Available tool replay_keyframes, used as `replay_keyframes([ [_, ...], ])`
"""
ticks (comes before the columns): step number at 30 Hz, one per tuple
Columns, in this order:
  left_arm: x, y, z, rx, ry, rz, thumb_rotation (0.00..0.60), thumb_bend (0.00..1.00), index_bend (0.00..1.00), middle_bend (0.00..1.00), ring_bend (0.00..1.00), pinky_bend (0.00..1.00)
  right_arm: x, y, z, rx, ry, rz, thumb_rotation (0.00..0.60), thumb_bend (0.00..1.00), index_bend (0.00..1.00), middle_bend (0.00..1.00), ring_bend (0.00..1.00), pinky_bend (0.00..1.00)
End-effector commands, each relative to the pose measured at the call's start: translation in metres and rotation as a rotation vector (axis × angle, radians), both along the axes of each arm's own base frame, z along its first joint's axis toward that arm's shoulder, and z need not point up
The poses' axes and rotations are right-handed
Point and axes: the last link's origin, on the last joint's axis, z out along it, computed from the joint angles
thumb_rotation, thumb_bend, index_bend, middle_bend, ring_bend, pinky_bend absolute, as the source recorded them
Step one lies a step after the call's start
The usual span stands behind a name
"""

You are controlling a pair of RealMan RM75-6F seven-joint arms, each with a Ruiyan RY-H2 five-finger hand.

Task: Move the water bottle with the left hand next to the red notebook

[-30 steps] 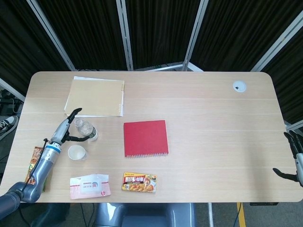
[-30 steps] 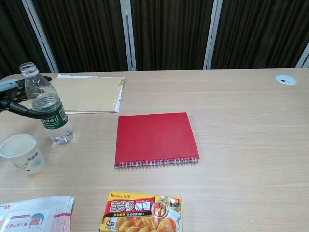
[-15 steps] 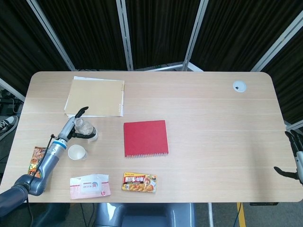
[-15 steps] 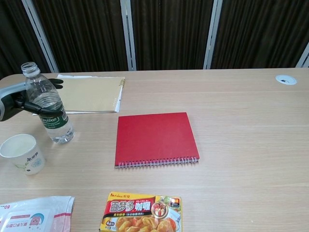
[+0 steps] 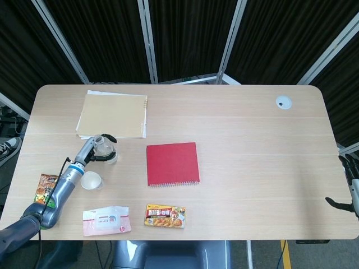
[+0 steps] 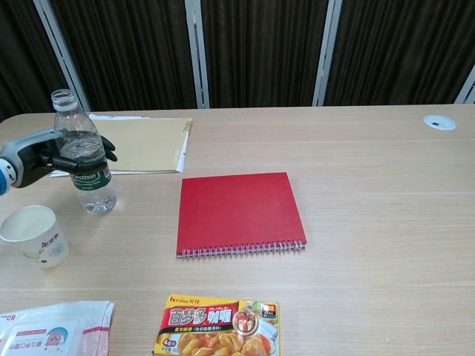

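Fingers (image 6: 95,152) of the left hand (image 6: 46,157) wrap around the water bottle (image 6: 85,165), which stands upright, apparently lifted slightly, well left of the red notebook (image 6: 237,211). Grasp appears made; the carry toward the notebook remains.

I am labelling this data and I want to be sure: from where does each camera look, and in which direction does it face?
Head view: high above the near edge, looking steeply down at the whole table; shows the left hand and arm, plus the right hand at the right border.
Chest view: low at the near edge, looking across the table toward the dark curtains; shows only the left hand.
Shared: the left hand gripping the water bottle, the red notebook, the paper cup.
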Motion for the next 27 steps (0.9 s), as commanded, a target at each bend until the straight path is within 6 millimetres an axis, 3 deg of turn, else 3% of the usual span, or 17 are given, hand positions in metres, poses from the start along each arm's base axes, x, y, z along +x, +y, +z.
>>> replay_keyframes([
  [1, 0.004, 0.001, -0.002, 0.004, -0.036, 0.005, 0.6, 0.55, 0.51, 0.46, 0.27, 0.3, 0.0, 0.0, 0.0, 0.001, -0.001, -0.001, 0.6, 0.0, 0.0, 0.0, 0.0, 0.0],
  [7, 0.014, 0.004, 0.001, 0.009, -0.091, -0.007, 0.6, 0.59, 0.54, 0.49, 0.3, 0.32, 0.0, 0.0, 0.0, 0.001, 0.001, 0.0, 0.6, 0.0, 0.0, 0.0, 0.0, 0.0],
  [15, 0.041, 0.016, 0.032, 0.001, -0.091, -0.092, 0.6, 0.59, 0.55, 0.5, 0.31, 0.33, 0.0, 0.002, 0.0, 0.001, 0.0, -0.002, 0.6, 0.0, 0.0, 0.0, 0.0, 0.0],
  [21, 0.054, 0.023, 0.069, -0.015, 0.08, -0.199, 0.6, 0.59, 0.55, 0.5, 0.31, 0.33, 0.0, 0.002, -0.001, 0.0, 0.008, -0.007, 0.6, 0.0, 0.0, 0.0, 0.0, 0.0],
  [27, 0.031, 0.02, 0.099, -0.024, 0.349, -0.242, 0.6, 0.59, 0.55, 0.5, 0.31, 0.34, 0.001, 0.003, -0.001, -0.003, 0.012, -0.005, 0.6, 0.0, 0.0, 0.0, 0.0, 0.0],
])
